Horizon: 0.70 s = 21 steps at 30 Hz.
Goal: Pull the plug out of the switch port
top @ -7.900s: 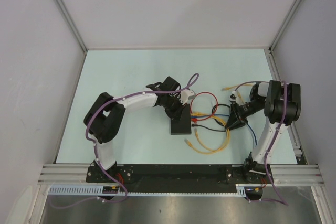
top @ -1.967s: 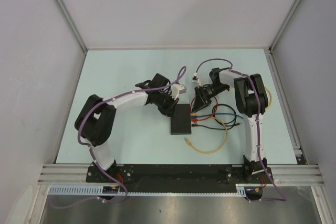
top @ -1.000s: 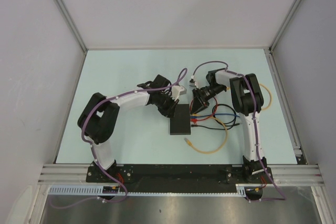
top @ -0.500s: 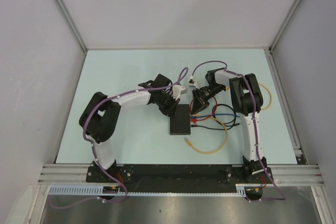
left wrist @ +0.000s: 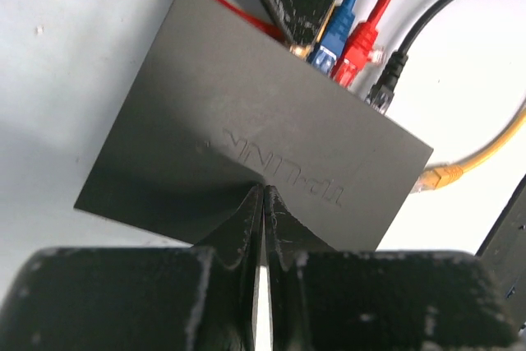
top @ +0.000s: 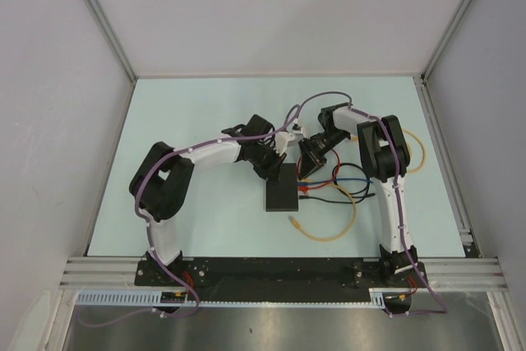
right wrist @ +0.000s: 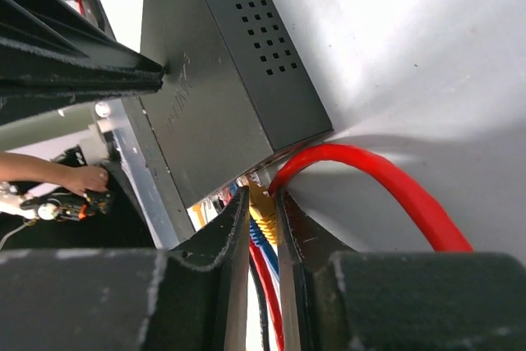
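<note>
Switch [top: 282, 190] lies flat near the middle of the table [top: 189, 121], with its row of sockets on the edge facing 3 o'clock in the overhead view. My left gripper [left wrist: 261, 196] comes in from 10 o'clock with its fingers closed on each other, holding nothing. Their tips press down on the box's top face, near its middle. My right gripper [right wrist: 261, 196] reaches the socket edge from 1 o'clock. Its fingers are drawn in narrow around the yellow plug [right wrist: 261, 213], which sits in its port, and they look to touch it on both sides. Along the same row are a blue plug [left wrist: 326, 52], a red plug [left wrist: 356, 47] and a black plug [left wrist: 385, 90]. A red cable [right wrist: 386, 191] curves away over the table beside my right fingers. The yellow cable's far end lies loose at 5 o'clock of the box, not plugged in.

I judge the plug to be small, hard and light. Its smooth plastic could slip, and it likely has a springy latch that must be squeezed before it lets go. The place to hold is the stiff body right at the port, never the soft cable behind it. The box looks light enough to slide, so my left fingers need to pin it while I pull straight toward 3 o'clock.
</note>
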Each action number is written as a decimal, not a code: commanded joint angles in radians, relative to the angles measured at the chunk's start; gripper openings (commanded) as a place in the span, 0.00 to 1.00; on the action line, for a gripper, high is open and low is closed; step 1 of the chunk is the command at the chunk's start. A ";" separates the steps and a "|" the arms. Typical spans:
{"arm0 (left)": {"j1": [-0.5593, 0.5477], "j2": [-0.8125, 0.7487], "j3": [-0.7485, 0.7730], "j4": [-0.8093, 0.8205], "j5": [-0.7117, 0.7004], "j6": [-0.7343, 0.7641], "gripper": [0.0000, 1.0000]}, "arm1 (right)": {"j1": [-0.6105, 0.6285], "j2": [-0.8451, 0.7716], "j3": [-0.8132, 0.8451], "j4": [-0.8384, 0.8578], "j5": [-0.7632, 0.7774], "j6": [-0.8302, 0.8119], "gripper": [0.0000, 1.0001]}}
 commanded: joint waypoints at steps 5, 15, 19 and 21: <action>-0.028 0.046 0.083 -0.020 -0.036 0.045 0.08 | 0.000 0.016 0.020 -0.008 0.175 -0.075 0.08; -0.048 0.037 0.025 0.000 -0.073 0.082 0.08 | -0.022 -0.010 0.010 -0.007 0.232 -0.092 0.07; -0.052 0.049 0.005 0.001 -0.087 0.091 0.08 | -0.026 0.004 0.026 0.007 0.236 -0.081 0.07; -0.055 0.043 -0.015 0.013 -0.090 0.089 0.08 | -0.026 -0.001 0.018 0.007 0.230 -0.077 0.07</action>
